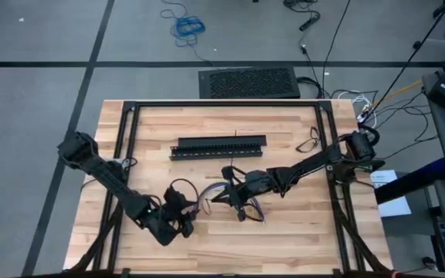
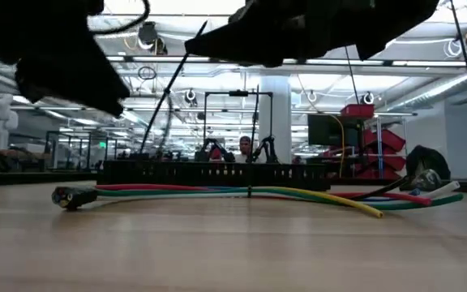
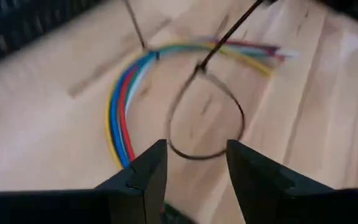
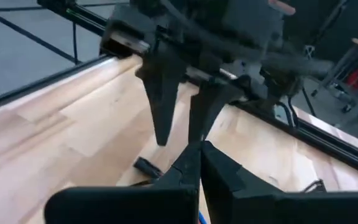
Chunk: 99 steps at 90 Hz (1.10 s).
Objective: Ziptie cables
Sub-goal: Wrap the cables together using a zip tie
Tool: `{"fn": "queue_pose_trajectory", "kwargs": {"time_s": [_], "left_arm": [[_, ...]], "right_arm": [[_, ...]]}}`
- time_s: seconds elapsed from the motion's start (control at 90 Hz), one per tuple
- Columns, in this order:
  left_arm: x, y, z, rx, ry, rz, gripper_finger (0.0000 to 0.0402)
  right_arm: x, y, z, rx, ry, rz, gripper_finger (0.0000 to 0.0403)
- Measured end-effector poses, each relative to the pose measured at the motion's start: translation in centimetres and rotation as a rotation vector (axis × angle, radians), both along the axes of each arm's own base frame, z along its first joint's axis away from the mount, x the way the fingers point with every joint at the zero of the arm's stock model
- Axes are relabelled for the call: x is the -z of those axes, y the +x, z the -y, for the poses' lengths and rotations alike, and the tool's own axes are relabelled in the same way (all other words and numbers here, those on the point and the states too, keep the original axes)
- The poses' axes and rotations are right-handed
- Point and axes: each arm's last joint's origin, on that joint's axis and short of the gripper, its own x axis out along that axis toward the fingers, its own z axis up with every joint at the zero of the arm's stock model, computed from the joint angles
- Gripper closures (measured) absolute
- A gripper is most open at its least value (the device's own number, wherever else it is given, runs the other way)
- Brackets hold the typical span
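Observation:
The cables (image 3: 120, 106), a loose bundle of coloured wires, lie flat on the wooden table (image 1: 300, 232) in a curve and also show in the low view (image 2: 242, 193). A thin black zip tie closed into a loop (image 3: 241, 121) sits just ahead of my left gripper (image 3: 194, 168), which is open and touches nothing. The tie's tail (image 3: 229, 31) runs up toward my right gripper (image 1: 224, 193). That gripper's fingers are shut (image 4: 199, 152) and face the left gripper over the table's middle. My right gripper holds the zip tie by the far end of its tail (image 3: 253, 7). The place of contact lies at the edge of the left wrist view and is hidden by the shut fingers in its own view. The loop end reaches out toward the left gripper.
The long black slotted bar (image 1: 219, 147) lies across the table beyond the cables. A small dark wire loop (image 1: 309, 143) lies near the right rail. Black frame rails (image 1: 126, 147) run along the table's sides. A person (image 2: 244, 148) shows far off in the room.

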Motion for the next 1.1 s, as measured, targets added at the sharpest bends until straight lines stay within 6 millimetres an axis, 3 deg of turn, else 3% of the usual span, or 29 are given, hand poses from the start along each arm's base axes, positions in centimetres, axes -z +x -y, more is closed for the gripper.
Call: {"fn": "queue_pose_trajectory", "kwargs": {"time_s": [0.178,0.411,0.633,0.756,0.911,1.1], "left_arm": [[-1.1,1.0,-0.6,0.029,0.092,0.061,0.0239],[-0.9,2.4,-2.5,0.019,0.173,0.018,0.0239],[-1.5,3.2,-2.8,0.062,0.206,0.048,0.0244],[-1.4,3.3,-2.9,0.062,0.203,0.045,0.0283],[-1.5,3.3,-2.8,0.078,0.191,0.043,0.0383],[-1.4,3.3,-2.8,0.083,0.189,0.041,0.0398]], "right_arm": [[-0.1,0.0,0.1,-0.002,0.002,0.009,0.0403],[-1.2,0.7,-0.1,-0.021,-0.002,0.010,0.0403],[-1.4,1.1,0.1,-0.021,-0.013,-0.018,0.0403],[-1.3,1.1,0.3,-0.009,-0.012,-0.030,0.0403],[-1.3,1.1,0.3,-0.003,-0.009,-0.031,0.0403],[-1.3,1.1,0.4,0.032,-0.023,-0.029,0.0403]]}}
